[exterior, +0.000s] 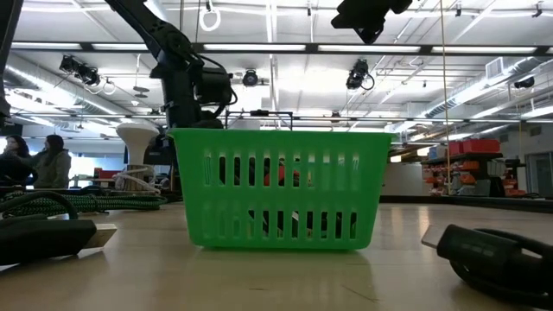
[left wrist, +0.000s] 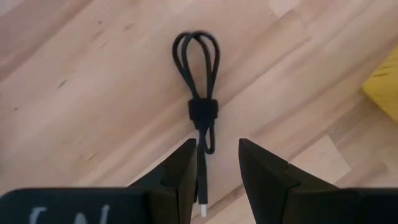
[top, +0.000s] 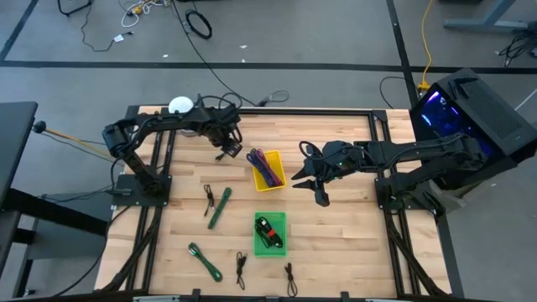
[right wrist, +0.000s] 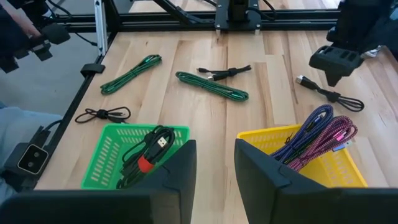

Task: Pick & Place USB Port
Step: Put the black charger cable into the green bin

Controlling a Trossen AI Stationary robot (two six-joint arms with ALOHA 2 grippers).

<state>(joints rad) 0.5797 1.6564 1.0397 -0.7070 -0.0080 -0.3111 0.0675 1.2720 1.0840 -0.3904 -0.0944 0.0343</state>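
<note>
USB cable [left wrist: 200,118], black and looped, tied with a band at its middle, lies flat on the desk [left wrist: 74,93] right under my left pincer [left wrist: 217,168]. I hang above it pointing down, fingers parted narrowly and empty, its plug end between them. My right pincer [top: 309,186] waits beside the yellow basket [top: 268,170].

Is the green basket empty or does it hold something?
Not empty: the green basket holds a coiled black cable with a red band, visible in the right wrist view.
</note>
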